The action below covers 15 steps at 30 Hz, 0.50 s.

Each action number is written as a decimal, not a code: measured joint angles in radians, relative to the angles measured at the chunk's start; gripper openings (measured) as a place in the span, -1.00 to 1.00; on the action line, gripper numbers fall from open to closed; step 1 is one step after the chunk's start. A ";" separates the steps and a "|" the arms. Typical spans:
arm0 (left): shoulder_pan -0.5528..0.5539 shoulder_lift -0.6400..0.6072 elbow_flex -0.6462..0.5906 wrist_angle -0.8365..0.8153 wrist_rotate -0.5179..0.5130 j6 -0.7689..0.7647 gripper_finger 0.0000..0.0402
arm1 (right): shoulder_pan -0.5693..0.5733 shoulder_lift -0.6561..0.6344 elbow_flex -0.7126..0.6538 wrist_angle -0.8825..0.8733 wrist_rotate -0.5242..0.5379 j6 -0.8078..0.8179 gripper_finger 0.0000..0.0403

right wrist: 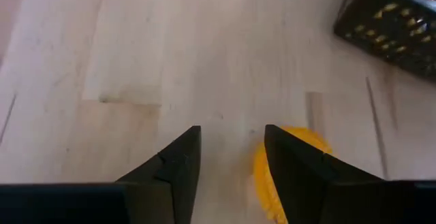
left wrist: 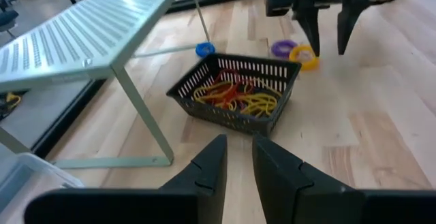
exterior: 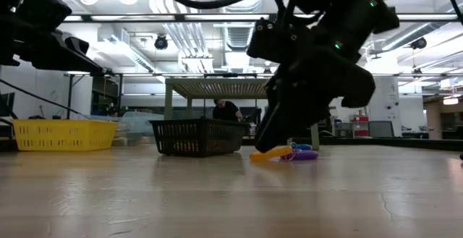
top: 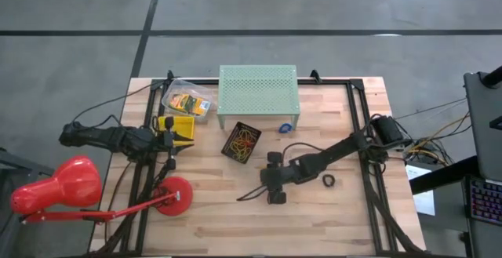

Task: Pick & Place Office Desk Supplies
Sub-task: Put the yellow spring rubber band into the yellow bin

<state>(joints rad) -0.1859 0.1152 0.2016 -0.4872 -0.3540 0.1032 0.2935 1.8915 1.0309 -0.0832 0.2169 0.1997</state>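
- The right claw [top: 274, 186] hangs low over the middle of the wooden surface [top: 235, 219], fingers spread and holding nothing — its wrist view shows bare wood in the gap between them.
- A yellow-orange ring roll [right wrist: 279, 176] lies on the wood just beside one right finger; that finger hides part of it, so whether they touch cannot be told. In the low view the ring shows only as a flat orange sliver [exterior: 271, 153] under the claw's dark bulk, with a purple ring roll [exterior: 304, 155] next to it.
- From above both rings are hidden beneath the right arm.
- The black mesh basket [top: 241, 142] sits near the centre, in front of the mint-green perforated stand [top: 259, 92]; red, orange and yellow rubber bands [left wrist: 235, 96] are tangled inside, too fine to count.
- A blue ring roll [top: 287, 128] lies by the stand's leg, and a black ring roll [top: 329, 181] lies apart on the wood near the right arm.
- The left claw [left wrist: 237, 161] waits at the surface's left side, its fingers a narrow gap apart and empty; from above it blends into the cables and the yellow bin [top: 176, 129].
- A clear bin [top: 188, 101] of yellow-orange printed packs lies beside the stand; the print is unreadable.
- The red desk lamp [top: 63, 189] overhangs the left edge.
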 joint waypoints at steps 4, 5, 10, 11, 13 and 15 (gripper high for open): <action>0.000 0.010 0.000 -0.004 0.000 0.000 -0.64 | 0.000 0.000 0.054 -0.085 0.033 0.010 -0.12; 0.000 0.015 0.000 -0.001 -0.001 0.000 -0.64 | 0.001 -0.002 0.063 -0.106 0.039 0.030 -0.11; 0.000 0.024 0.000 -0.008 -0.001 0.000 -0.64 | -0.004 0.004 0.075 -0.166 0.041 0.135 -0.11; 0.000 0.025 0.000 -0.007 0.000 0.000 -0.64 | -0.007 0.006 0.070 -0.165 0.034 0.137 -0.11; 0.000 0.029 0.000 -0.010 -0.001 0.000 -0.64 | -0.011 0.012 0.057 -0.153 0.013 0.137 -0.12; 0.000 0.032 0.000 -0.013 0.000 0.000 -0.64 | -0.016 0.024 0.050 -0.138 0.004 0.137 -0.12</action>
<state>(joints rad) -0.1860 0.1476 0.2016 -0.4998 -0.3545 0.1032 0.2778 1.9160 1.0809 -0.2215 0.2210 0.3370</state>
